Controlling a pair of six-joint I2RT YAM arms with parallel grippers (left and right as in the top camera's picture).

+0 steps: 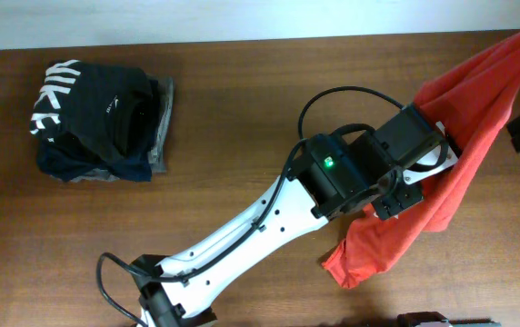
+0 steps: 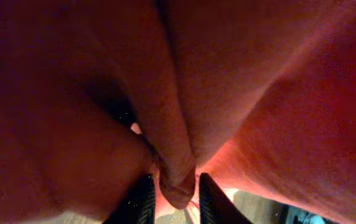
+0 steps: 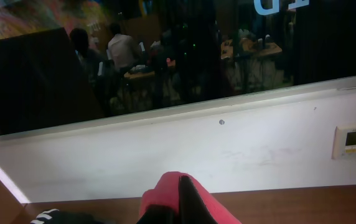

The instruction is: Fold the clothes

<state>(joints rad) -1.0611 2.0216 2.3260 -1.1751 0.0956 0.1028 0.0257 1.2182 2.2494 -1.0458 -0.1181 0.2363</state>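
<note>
The left arm (image 1: 242, 236) rises from the table's near edge at about 7 o'clock in the overhead view. Its white link stretches diagonally toward 2 o'clock, and a small green light (image 1: 329, 164) glows on the black wrist housing. A black cable (image 1: 333, 95) loops above the wrist.

The left gripper (image 2: 177, 202) is buried in the orange-red T-shirt (image 1: 478, 136). In the left wrist view, its two black fingers (image 2: 142, 200) are still a little apart, closing on a hanging fold of the cloth, which fills nearly the whole picture.

The T-shirt is lifted off the wooden table (image 1: 242, 118). It drapes from the 2 o'clock corner down to a bunched end near 5 o'clock, past the left wrist. No lettering can be read on it from here.

The right gripper (image 3: 184, 202) sits at 6 o'clock in its own view, closed, with red cloth wrapped around the dark finger.

Farther off, at 10 o'clock overhead, a black garment (image 1: 96, 100) lies on top of folded navy and grey garments (image 1: 155, 136). Its white block letters appear to spell "NIKE".

Beyond the table is a white wall with a small display panel (image 3: 355, 142) at 3 o'clock in the right wrist view. Above it, in dark glass, are pale cut-off letters too cropped to read.
</note>
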